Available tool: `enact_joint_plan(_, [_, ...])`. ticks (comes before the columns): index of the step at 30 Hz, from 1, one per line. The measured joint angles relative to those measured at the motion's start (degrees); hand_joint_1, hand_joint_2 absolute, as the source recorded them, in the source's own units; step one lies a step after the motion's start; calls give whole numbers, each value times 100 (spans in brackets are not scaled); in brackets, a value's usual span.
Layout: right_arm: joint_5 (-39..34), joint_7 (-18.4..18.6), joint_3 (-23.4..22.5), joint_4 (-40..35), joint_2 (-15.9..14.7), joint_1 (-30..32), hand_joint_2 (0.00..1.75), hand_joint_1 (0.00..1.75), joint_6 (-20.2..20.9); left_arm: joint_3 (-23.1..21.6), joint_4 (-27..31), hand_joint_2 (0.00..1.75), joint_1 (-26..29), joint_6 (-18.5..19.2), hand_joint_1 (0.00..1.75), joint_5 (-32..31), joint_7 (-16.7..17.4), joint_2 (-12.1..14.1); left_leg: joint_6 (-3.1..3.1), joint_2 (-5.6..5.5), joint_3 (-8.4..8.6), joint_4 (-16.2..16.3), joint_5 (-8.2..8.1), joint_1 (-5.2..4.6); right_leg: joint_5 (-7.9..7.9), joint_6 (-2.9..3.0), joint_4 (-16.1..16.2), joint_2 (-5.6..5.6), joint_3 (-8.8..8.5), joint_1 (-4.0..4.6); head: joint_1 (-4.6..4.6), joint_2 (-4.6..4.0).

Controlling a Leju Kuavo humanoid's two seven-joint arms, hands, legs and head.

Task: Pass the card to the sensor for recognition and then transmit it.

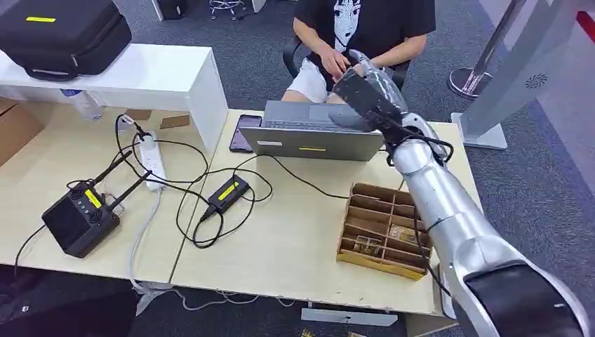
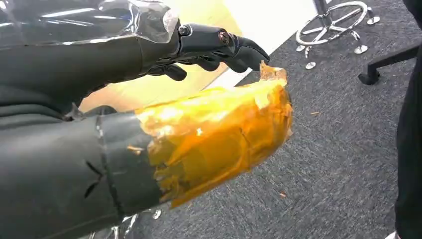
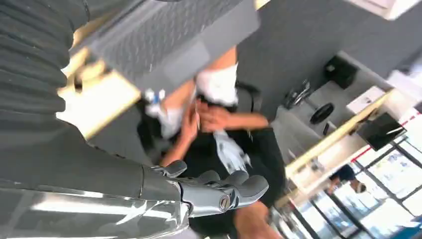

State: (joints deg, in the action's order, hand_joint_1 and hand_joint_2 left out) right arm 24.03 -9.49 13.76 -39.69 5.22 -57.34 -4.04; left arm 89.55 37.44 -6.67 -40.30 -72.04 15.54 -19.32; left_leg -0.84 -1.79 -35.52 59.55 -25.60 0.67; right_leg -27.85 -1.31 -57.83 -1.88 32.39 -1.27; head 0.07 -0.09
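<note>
Card: cannot spot it. Right hand (image 1: pixel 359 81) reaches over laptop (image 1: pixel 312 133) at 12 o'clock, toward seated person (image 1: pixel 358 31); fingers (image 3: pixel 239 184) stretched out, hold unclear. Left hand (image 2: pixel 214 50) fingers bent, nothing seen inside. Wooden divided box (image 1: pixel 382 228) on table (image 1: pixel 295 246) at 4 o'clock; small bits in few slots, too small to tell.

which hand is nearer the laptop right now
The right. The right hand is stretched out over the back edge of the laptop, toward the seated person. The left hand hangs over grey carpet beside a table edge, with no laptop near it.
</note>
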Motion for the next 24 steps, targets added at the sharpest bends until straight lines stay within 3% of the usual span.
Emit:
enact_joint_plan(4, [-1479, -377, -882, 124, -438, 187, 175, 0, 353, 0, 0, 0, 0, 0, 0, -72, -11, 9, 2, -23, -5, 6, 0, -1, 0, -3, 6, 24, -5, -1, 2, 0])
enact_joint_plan(6, [-2590, -417, -1480, 216, -734, 313, 175, 0, 680, 0, 0, 0, 6, 0, 0, -107, -41, 9, 4, -46, -11, 9, 1, -1, -4, -9, 10, 44, -14, -2, 0, 0])
enact_joint_plan(8, [-4261, -214, -2368, 199, -872, 576, 175, 0, 1406, 0, 0, 0, 4, 0, 0, -98, -90, 9, 6, -55, -12, 10, 0, 0, -4, -9, 14, 54, -20, -1, 2, 0])
enact_joint_plan(9, [-4855, -62, -2777, 54, -911, 813, 175, 0, 1525, 0, 0, 0, 5, 0, 0, -79, -103, 9, 8, -58, -12, 9, -1, -1, -4, -10, 15, 56, -25, 0, 4, 0])
enact_joint_plan(10, [-5482, 197, -3215, -347, -870, 1166, 175, 0, 1360, 0, 0, 0, 6, 0, 0, -7, -98, 9, 18, -65, -14, 7, -8, 0, -6, -12, 16, 60, -36, 3, 0, 0])
enact_joint_plan(11, [-5943, 445, -3548, -870, -747, 1613, 0, 0, 1122, 0, 0, 0, 8, 0, 0, 48, -79, 9, 18, -68, -11, 6, -15, 3, -13, -21, 17, 61, -41, 7, 11, 0])
enact_joint_plan(13, [-6452, 718, -3985, -1911, -364, 2515, 0, 0, 805, 0, 2, 0, 10, 0, 0, 142, -31, 11, 20, -67, -7, 3, -21, 3, -18, -16, 17, 58, -36, 8, 2, 0])
enact_joint_plan(17, [-6748, 374, -4229, -4233, 587, 4144, 0, 0, 71, 2, 52, 0, 15, 0, 0, 300, 4, 11, 17, -89, -12, -9, -25, 9, -48, 7, 15, 85, -24, 12, -4, 0])
enact_joint_plan(21, [-6813, -220, -4172, -5690, 1016, 5076, 0, 0, -758, 2, 66, 0, 17, 0, 0, 385, 2, 11, -5, -82, -10, -18, -39, 10, -65, 17, 12, 83, -25, 13, 0, 0])
enact_joint_plan(24, [-6833, -595, -4126, -6364, 1161, 5566, 0, 0, -1256, 2, 94, 0, 17, 0, 0, 424, 4, 11, -13, -72, -7, -17, -46, 8, -66, 16, 13, 74, -23, 10, 0, 0])
